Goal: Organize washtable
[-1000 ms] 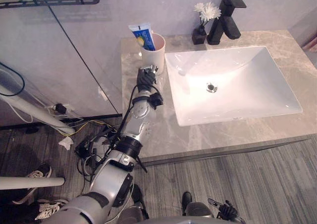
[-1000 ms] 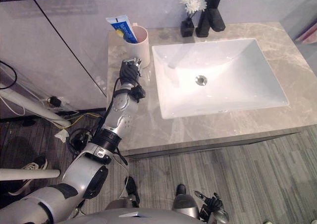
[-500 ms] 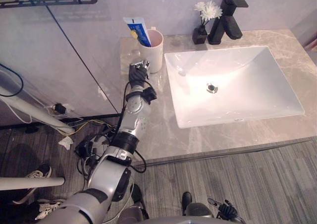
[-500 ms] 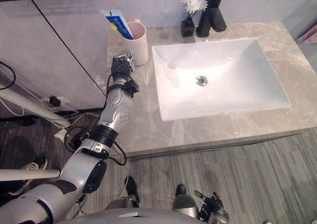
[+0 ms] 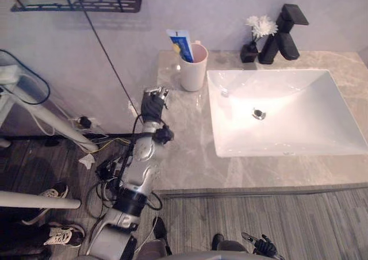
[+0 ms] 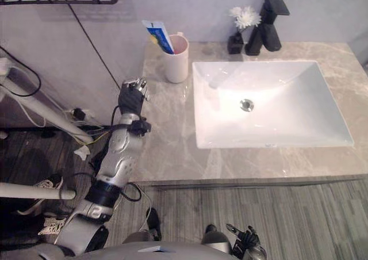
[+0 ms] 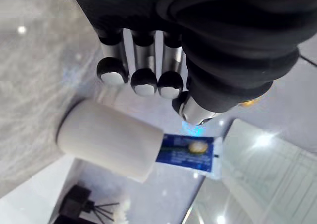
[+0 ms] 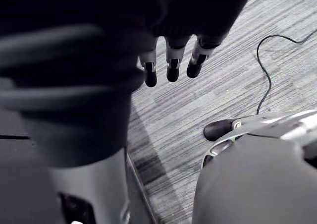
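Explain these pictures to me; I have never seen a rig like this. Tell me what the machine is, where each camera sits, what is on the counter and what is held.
This is a humanoid robot with two arms. Two pictures come from a stereo camera on its head, looking down. The other two come from cameras on its wrists, each looking along its own hand. The marble counter has a white sink set into it. On it stand a black faucet, a small dark vase of white flowers and a pale cup with a blue toothpaste tube in it. The left robot hand is over the counter's left edge, short of the cup, with its fingers closed and holding nothing. The right robot hand hangs low over the floor, open and also empty.
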Available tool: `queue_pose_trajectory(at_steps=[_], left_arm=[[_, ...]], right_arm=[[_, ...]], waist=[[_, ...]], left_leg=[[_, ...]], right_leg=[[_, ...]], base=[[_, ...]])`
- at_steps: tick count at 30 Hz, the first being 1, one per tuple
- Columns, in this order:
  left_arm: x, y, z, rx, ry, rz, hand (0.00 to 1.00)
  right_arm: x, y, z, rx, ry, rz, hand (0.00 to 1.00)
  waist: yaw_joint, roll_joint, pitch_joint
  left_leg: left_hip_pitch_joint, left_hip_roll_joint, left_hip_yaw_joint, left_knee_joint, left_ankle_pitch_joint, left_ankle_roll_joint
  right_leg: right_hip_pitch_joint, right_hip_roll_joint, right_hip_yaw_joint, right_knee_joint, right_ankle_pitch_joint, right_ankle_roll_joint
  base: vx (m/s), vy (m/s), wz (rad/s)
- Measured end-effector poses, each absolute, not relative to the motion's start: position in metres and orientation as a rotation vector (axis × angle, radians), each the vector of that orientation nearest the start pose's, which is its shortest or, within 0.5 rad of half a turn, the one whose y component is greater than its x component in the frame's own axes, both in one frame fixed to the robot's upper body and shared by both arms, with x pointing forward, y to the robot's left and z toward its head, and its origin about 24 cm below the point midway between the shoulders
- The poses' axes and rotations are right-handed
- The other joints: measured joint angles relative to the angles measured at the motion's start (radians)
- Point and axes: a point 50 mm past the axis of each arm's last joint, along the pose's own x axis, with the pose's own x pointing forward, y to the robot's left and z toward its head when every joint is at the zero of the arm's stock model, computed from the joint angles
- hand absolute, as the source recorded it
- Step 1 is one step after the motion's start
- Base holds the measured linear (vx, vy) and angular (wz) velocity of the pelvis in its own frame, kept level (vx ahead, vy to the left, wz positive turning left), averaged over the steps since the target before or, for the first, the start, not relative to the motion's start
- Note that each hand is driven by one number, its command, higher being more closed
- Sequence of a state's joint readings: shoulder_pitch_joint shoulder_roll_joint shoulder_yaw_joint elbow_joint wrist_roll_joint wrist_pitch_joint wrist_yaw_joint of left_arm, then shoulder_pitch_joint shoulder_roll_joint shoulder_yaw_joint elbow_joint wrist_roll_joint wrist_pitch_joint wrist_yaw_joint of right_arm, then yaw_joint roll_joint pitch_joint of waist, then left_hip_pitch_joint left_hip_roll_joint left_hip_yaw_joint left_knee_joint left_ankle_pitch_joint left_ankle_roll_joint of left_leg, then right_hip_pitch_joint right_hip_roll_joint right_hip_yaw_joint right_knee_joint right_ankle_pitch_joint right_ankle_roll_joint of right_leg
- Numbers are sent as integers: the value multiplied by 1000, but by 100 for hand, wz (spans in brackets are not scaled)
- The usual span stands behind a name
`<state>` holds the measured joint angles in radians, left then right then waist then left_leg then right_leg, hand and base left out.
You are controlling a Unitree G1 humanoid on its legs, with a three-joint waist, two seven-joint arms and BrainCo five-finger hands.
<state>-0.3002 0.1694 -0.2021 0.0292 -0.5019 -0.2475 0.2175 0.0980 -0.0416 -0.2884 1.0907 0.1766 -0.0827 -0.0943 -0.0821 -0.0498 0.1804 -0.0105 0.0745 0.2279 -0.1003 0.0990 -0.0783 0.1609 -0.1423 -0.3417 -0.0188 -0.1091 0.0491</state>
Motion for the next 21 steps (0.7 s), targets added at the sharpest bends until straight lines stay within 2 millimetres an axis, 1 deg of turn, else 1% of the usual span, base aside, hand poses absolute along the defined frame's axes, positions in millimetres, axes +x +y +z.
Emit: queue_pose_trajectory(at_steps=[2, 3, 4, 7, 8, 9, 11, 12, 13, 14, 15, 16, 17, 18, 19, 20, 21], left_arm=[[284, 134, 120, -374, -377, -71, 100], [282, 136, 118, -370, -374, -72, 100], [276, 141, 115, -358, -372, -74, 100], [264, 151, 111, -354, -374, -67, 100], [259, 158, 109, -357, -381, -49, 100], [256, 162, 108, -363, -382, -37, 100], [247, 177, 98, -350, -364, 31, 100], [245, 180, 95, -348, -354, 47, 100], [241, 186, 85, -344, -322, 82, 100], [237, 193, 68, -353, -260, 137, 100], [234, 197, 56, -360, -219, 174, 100], [228, 206, 31, -362, -121, 257, 100], [218, 216, 5, -366, -15, 344, 100], [211, 221, -9, -366, 43, 391, 100], [196, 231, -37, -345, 177, 477, 100], [189, 233, -50, -326, 245, 503, 100], [169, 237, -79, -294, 406, 556, 100]], right_arm=[[74, -213, -163, 198, 1080, -511, 0], [73, -213, -164, 198, 1081, -511, 0], [73, -213, -164, 198, 1081, -510, 0], [72, -215, -163, 196, 1082, -505, 0], [72, -216, -163, 197, 1083, -504, 0], [72, -216, -163, 198, 1082, -502, 0], [70, -216, -164, 203, 1086, -502, 0], [68, -215, -164, 204, 1089, -503, 0], [65, -215, -165, 211, 1098, -509, 0], [60, -216, -165, 223, 1103, -531, 0], [58, -217, -165, 227, 1106, -538, 0], [54, -217, -166, 231, 1115, -546, 0], [49, -216, -167, 233, 1129, -550, 0], [47, -216, -167, 234, 1135, -552, 0], [43, -214, -168, 242, 1145, -556, 0], [41, -213, -168, 247, 1148, -561, 0], [40, -210, -169, 267, 1149, -576, 0]], waist=[[20, 14, -8], [25, 14, -8], [37, 16, -12], [38, 32, -25], [40, 35, -29], [41, 36, -30], [51, 35, -31], [54, 32, -33], [64, 23, -40], [69, 22, -46], [68, 25, -48], [67, 26, -53], [68, 21, -63], [68, 20, -69], [71, 15, -79], [74, 11, -82], [83, 4, -88]], left_leg=[[8, -1, -18, 5, 0, 0], [14, -1, -20, 5, 0, 0], [23, 0, -26, 5, 1, 0], [23, -1, -50, 0, 2, 2], [23, -2, -55, -5, 4, 4], [23, -2, -58, -5, 6, 5], [22, -4, -68, -5, 13, 6], [21, -7, -71, -5, 15, 6], [19, -15, -74, -5, 20, 7], [17, -19, -83, -6, 26, 8], [17, -18, -90, -6, 29, 8], [18, -17, -103, -6, 32, 6], [18, -14, -110, -6, 33, 5], [18, -14, -113, -6, 34, 4], [21, -13, -118, -6, 34, 3], [20, -13, -120, -6, 34, 3], [20, -14, -119, -6, 34, 2]], right_leg=[[12, -1, -9, 15, 0, 0], [18, -1, -14, 16, 0, 0], [23, -1, -28, 24, 0, 0], [31, 0, -49, 36, 0, 0], [33, 0, -54, 37, 0, 1], [33, -1, -55, 38, -1, 1], [32, -4, -58, 45, -13, 4], [32, -6, -58, 45, -20, 7], [33, -12, -60, 46, -42, 16], [35, -15, -69, 50, -55, 34], [36, -14, -77, 55, -61, 31], [37, -15, -87, 68, -75, 30], [42, -16, -95, 70, -77, 30], [45, -15, -98, 70, -77, 31], [52, -13, -103, 69, -75, 37], [53, -13, -105, 70, -74, 40], [54, -13, -105, 69, -73, 41]], base=[[20, 33, 21], [-27, 9, 18], [-48, -6, 16], [-49, 21, 23], [-53, 18, 7], [-75, 21, 5], [-92, 13, 4], [-102, -4, 4], [-107, -27, 12], [-108, -30, 18], [-100, -39, 29], [-76, -35, 29], [-62, -38, 25], [-31, -35, 19], [-7, -26, 12], [5, -22, 9], [0, 0, 0]])
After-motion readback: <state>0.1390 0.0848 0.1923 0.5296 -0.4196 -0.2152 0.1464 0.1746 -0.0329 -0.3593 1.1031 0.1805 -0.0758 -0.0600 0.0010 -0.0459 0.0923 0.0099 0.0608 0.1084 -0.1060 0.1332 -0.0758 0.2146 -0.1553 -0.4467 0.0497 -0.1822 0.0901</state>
